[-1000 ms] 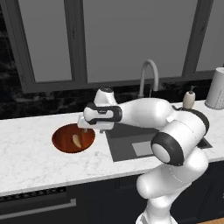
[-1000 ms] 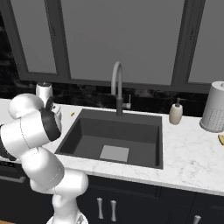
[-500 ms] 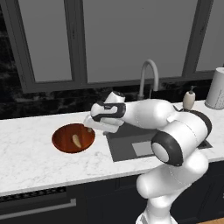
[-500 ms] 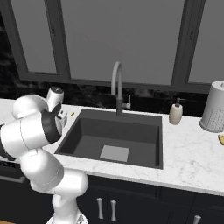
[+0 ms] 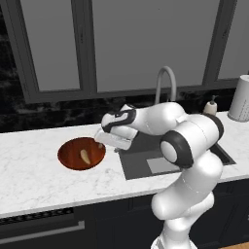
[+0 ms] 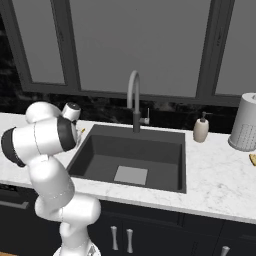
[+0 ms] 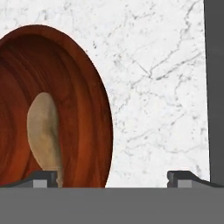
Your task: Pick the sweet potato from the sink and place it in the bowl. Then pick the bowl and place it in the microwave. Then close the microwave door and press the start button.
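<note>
The reddish-brown bowl [image 5: 81, 153] stands on the white marble counter left of the sink [image 5: 165, 158]. The tan sweet potato [image 5: 85, 156] lies inside it. My gripper [image 5: 104, 140] hangs just above the bowl's right rim, open and holding nothing. In the hand view the bowl [image 7: 83, 100] takes up the left side, with the sweet potato [image 7: 43, 131] lying in it. My gripper [image 7: 113, 179] straddles the rim there: one fingertip [image 7: 43, 178] is over the bowl, the other over bare counter. The dark sink [image 6: 132, 160] shows only its lighter square at the bottom. The microwave is out of view.
A curved faucet [image 6: 133, 97] rises behind the sink. To its right stand a soap dispenser [image 6: 201, 131] and a white canister [image 6: 246, 122]. Grey-framed windows and a dark backsplash close off the back. The sink's edge [image 7: 214, 87] runs down the right of the hand view.
The hand has turned and drifted slightly from over the bowl toward its right rim. The jaws stay open and the sweet potato lies still in the bowl.
</note>
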Robot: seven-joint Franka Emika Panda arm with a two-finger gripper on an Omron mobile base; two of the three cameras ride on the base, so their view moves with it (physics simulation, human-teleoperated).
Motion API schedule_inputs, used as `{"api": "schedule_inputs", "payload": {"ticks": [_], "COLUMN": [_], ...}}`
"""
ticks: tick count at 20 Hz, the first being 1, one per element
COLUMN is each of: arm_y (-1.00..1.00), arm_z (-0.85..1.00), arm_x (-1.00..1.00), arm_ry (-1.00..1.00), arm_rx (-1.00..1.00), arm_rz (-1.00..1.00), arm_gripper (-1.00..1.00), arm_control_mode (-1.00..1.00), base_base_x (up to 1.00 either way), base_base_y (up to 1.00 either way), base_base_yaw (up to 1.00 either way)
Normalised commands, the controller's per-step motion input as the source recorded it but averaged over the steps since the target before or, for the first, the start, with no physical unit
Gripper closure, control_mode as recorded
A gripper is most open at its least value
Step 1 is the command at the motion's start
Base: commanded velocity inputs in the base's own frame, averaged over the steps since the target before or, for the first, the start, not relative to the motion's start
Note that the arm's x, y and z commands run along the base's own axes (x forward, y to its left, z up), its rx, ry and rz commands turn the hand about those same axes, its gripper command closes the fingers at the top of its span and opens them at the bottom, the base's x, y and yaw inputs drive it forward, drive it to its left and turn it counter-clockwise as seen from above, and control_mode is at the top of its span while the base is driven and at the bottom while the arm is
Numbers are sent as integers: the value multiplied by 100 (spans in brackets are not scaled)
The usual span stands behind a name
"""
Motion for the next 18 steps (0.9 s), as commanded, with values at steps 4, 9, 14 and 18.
{"api": "schedule_inputs", "payload": {"ticks": [4,9,14,18], "arm_y": [14,28,24,36], "arm_z": [-14,-16,-27,-31], "arm_x": [21,24,16,20], "arm_ry": [11,11,6,16], "arm_rx": [0,0,0,0], "arm_rz": [0,0,0,0], "arm_gripper": [-100,-100,-100,100], "arm_control_mode": [-100,-100,-100,-100], "base_base_x": [0,0,0,0], "base_base_y": [0,0,0,0], "base_base_yaw": [0,0,0,0]}}
